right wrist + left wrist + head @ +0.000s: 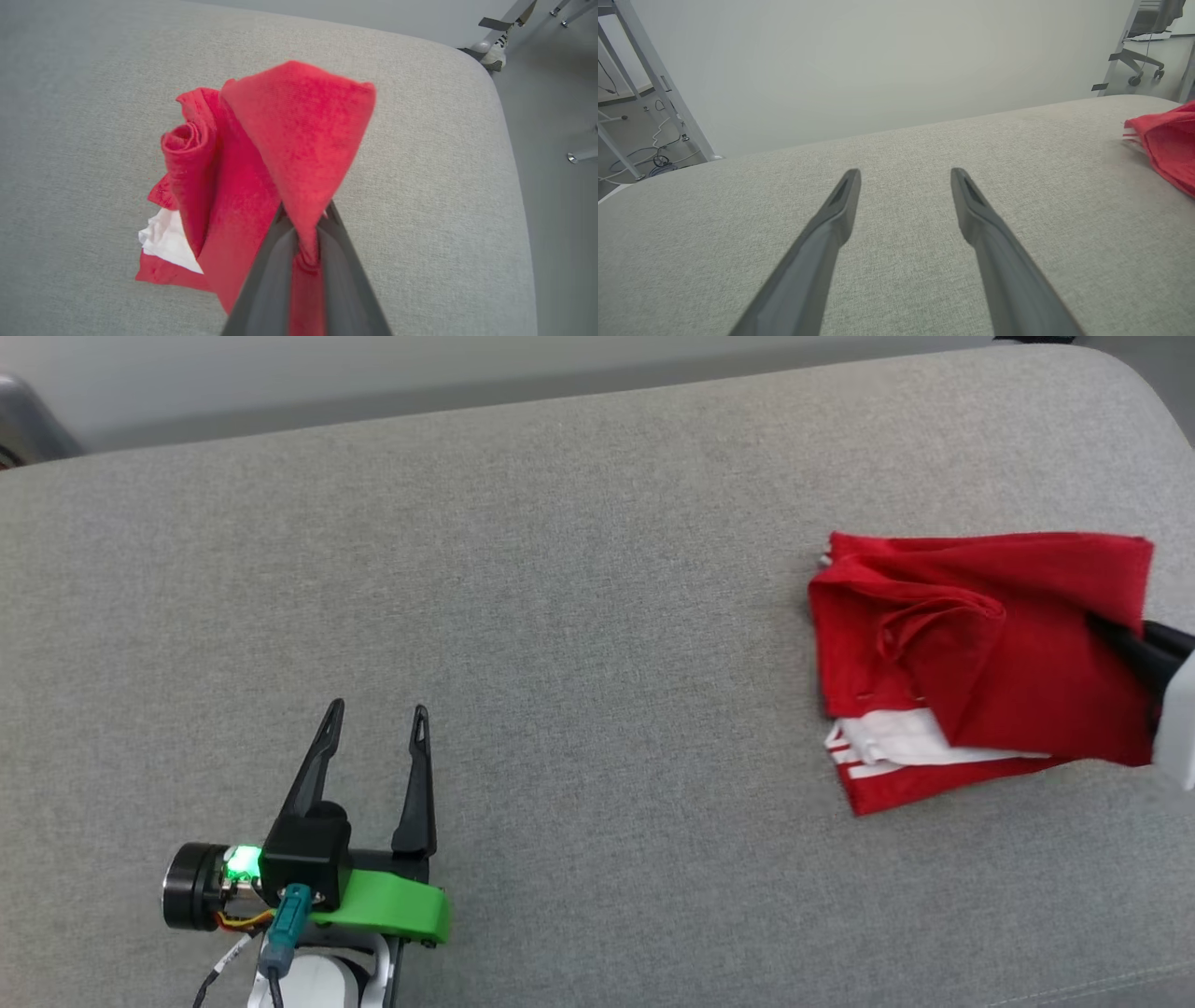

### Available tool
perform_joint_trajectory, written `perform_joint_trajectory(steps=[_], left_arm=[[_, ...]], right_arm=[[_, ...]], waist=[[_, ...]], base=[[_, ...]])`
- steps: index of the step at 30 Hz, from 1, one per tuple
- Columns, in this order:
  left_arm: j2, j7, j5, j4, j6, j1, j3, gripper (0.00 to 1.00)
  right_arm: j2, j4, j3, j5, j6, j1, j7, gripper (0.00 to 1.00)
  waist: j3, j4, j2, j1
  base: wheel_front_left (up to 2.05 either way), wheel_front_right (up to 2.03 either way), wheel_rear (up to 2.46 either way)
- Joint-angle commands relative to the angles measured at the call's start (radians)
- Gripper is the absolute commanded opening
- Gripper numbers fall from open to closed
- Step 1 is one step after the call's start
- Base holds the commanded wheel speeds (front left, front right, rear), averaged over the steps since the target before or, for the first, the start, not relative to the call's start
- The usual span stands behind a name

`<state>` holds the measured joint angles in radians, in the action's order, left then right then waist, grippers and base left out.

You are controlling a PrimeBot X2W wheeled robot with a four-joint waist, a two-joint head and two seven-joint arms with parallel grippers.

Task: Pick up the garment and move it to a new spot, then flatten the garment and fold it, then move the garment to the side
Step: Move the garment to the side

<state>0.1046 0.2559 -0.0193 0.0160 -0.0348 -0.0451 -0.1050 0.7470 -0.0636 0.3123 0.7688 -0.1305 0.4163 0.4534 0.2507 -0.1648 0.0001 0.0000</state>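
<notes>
Right gripper is clamped on the garment, left gripper apart, idle; best slide sideways low and slow so folds hold.

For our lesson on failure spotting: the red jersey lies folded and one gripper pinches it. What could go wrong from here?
The right gripper grips only one raised flap of the jersey; dragging could undo the fold.
The jersey sits near the rounded edge of the grey cushion and might slide off.
</notes>
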Motion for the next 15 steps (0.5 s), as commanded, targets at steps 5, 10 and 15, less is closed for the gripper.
perform_joint_trajectory(steps=[5, 10, 15], left_arm=[[0.018, 0.006, 0.014, -0.027, 0.015, -0.059, -0.008, 1.0], [0.024, 0.006, 0.018, -0.046, 0.02, -0.11, -0.017, 1.0], [0.022, 0.006, 0.02, -0.057, 0.024, -0.155, -0.032, 1.0]], right_arm=[[0.083, -0.089, -0.094, -0.027, 0.0, 0.073, 0.013, 0.0], [0.139, -0.178, -0.176, -0.061, 0.0, 0.121, 0.03, 0.0], [0.168, -0.285, -0.241, -0.127, 0.0, 0.175, 0.038, 0.0]], waist=[[0.112, 0.013, -0.0001, 0.0], [0.198, 0.049, -0.0001, 0.0], [0.271, 0.085, -0.0001, 0.0]], base=[[0.0, 0.0, 0.0], [0.0, 0.0, 0.0], [0.0, 0.0, 0.0]])
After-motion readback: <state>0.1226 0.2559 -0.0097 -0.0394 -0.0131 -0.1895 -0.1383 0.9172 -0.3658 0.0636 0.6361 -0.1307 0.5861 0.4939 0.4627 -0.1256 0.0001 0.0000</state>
